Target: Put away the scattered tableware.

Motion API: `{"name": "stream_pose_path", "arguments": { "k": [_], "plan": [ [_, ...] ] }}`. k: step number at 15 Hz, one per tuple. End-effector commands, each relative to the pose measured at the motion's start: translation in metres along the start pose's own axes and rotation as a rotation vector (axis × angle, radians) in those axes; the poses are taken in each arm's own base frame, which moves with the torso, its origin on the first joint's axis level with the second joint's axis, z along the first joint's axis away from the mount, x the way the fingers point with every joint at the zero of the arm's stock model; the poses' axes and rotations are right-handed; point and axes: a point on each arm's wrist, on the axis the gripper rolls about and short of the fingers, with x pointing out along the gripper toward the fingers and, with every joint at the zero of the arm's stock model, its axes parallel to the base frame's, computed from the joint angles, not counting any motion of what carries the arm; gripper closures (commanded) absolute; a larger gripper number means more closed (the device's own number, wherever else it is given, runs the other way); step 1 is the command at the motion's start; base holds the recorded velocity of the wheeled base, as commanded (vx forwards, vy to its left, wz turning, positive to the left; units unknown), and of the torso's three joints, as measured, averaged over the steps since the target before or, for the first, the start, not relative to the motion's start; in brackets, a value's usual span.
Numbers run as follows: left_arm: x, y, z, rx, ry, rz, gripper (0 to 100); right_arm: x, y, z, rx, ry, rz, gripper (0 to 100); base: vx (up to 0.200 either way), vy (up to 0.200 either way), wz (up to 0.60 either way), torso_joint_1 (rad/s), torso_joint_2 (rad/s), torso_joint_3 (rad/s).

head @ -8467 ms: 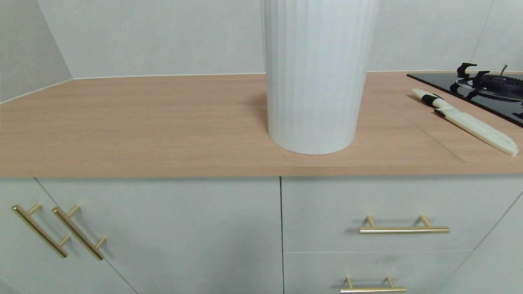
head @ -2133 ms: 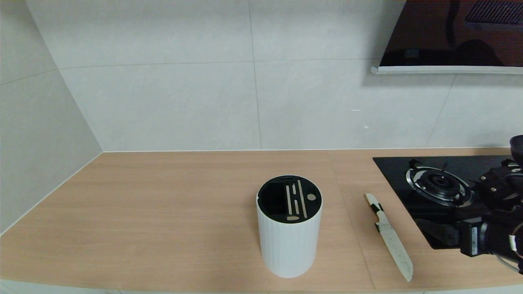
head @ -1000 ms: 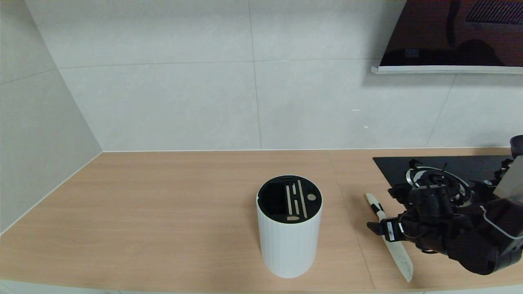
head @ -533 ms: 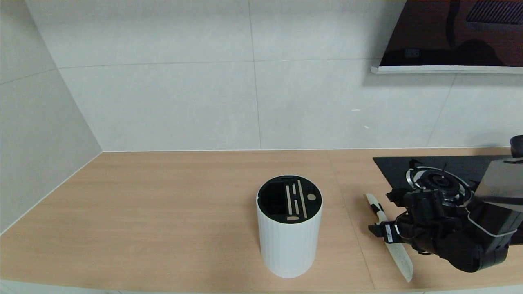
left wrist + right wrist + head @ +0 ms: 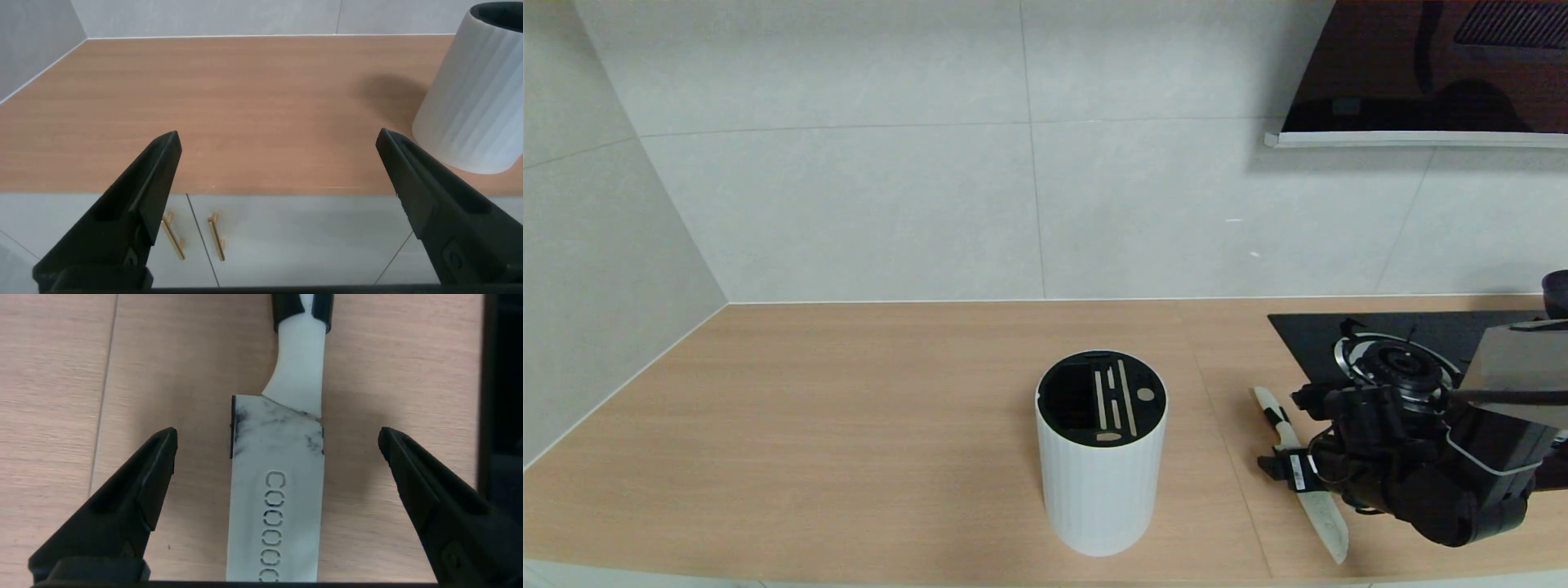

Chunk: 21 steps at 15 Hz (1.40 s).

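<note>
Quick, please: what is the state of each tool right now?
Left tool: open, holding nothing.
Right tool: open, its fingers on either side of the knife, not gripping it.

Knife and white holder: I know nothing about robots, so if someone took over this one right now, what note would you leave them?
Left gripper: open, empty, held in front of the counter, to the left of the holder.
Right gripper: open, straddling the knife where blade meets handle, not closed on it.
Knife lies flat on the counter between holder and stove.
Done: nothing stored yet.
Left: grip the knife, lift it, slide it into a holder slot.
</note>
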Motion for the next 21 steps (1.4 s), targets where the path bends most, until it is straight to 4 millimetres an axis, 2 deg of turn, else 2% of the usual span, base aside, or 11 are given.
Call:
{"name": "stream_pose_path", "arguments": {
  "k": [1,4,5,13,17,21],
  "plan": [
    [0.000,0.000,0.000,0.000,0.000,0.001,0,0.001,0.000,0.000,0.000,0.000,0.000,0,0.000,0.000,0.00,0.000,0.00,0.000],
    [0.000,0.000,0.000,0.000,0.000,0.001,0,0.001,0.000,0.000,0.000,0.000,0.000,0,0.000,0.000,0.00,0.000,0.00,0.000],
    [0.000,0.000,0.000,0.000,0.000,0.001,0,0.001,0.000,0.000,0.000,0.002,0.000,100,0.000,0.000,0.00,0.000,0.00,0.000],
    [0.000,0.000,0.000,0.000,0.000,0.001,0,0.001,0.000,-0.002,0.001,0.005,-0.001,100,0.000,0.000,0.00,0.000,0.00,0.000],
    [0.000,0.000,0.000,0.000,0.000,0.001,0,-0.010,-0.001,0.010,0.013,-0.041,0.002,100,0.000,0.000,0.00,0.000,0.00,0.000],
    [0.000,0.000,0.000,0.002,0.000,0.001,0,-0.065,-0.002,0.053,0.048,-0.231,0.024,100,0.000,0.000,0.00,0.000,0.00,0.000]
  ]
}}
